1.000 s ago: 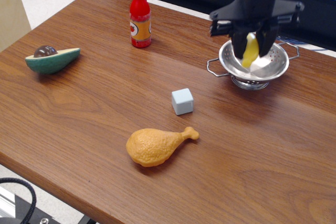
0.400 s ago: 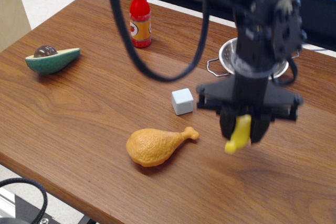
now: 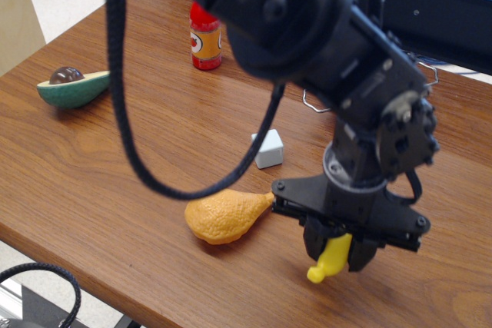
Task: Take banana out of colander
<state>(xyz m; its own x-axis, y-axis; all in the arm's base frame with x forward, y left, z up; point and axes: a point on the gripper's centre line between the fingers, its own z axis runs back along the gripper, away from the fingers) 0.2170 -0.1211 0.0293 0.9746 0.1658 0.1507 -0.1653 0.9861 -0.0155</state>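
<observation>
Moved since a second ago: we have carried the banana from over the colander to the near front of the table, lower and closer to the camera than in the frame just before. Item one, banana: bright yellow, held roughly upright between the two dark fingers of our gripper, which is clamped on its upper part; only the lower end shows, pointing down and left, and whether it touches the wood we cannot tell. Item two, colander: almost wholly hidden behind our arm, only thin wire handle loops visible; well apart from the banana, so the removal itself looks done. Item three, chicken leg: orange-brown, lying just to the left of the gripper, its bone end nearly at the gripper housing. Item four, pale cube, behind the leg. Item five, red sauce bottle, far edge. Item six, avocado half, far left. Handling note, our judgement: we should lower until the banana's tip rests on bare wood, keep right of the chicken leg so the opening fingers do not nudge it, release gently because the curved plastic may roll, then lift straight up.
</observation>
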